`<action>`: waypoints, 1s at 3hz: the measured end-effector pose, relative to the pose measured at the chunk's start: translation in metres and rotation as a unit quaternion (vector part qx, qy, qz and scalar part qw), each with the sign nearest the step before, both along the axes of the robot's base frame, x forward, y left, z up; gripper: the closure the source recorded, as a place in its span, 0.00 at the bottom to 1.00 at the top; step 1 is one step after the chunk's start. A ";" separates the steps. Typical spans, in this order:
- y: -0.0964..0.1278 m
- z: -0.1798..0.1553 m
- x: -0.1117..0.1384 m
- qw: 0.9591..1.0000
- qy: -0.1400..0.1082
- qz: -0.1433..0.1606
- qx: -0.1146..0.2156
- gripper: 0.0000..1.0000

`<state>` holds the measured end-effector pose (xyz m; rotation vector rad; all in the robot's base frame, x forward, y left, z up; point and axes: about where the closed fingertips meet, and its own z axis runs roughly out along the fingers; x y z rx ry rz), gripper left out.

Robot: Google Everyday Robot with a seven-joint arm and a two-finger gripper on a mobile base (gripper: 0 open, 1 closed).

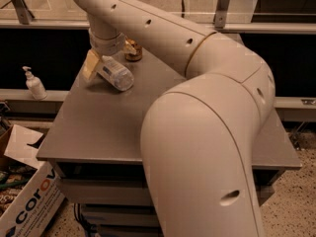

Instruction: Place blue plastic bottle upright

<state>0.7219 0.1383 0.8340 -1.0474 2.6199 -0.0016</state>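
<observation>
Clear plastic, pale label: one blue plastic bottle (pixel 114 74) lies tilted near the grey table's (pixel 98 127) far-left corner, its upper end between the open gripper's fingers. One brown can (pixel 132 52) stands just behind it. One white pump bottle (pixel 33 84) stands off to the left, with one cardboard box (pixel 29 206) below. The bulky arm (pixel 207 132) blocks the table's right side.
</observation>
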 end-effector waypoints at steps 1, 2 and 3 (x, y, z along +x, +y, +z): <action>0.000 -0.003 -0.002 1.000 0.004 0.000 -0.006 0.18; -0.003 -0.005 -0.003 1.000 0.006 -0.003 -0.009 0.41; -0.012 0.002 -0.003 1.000 0.001 -0.008 0.000 0.64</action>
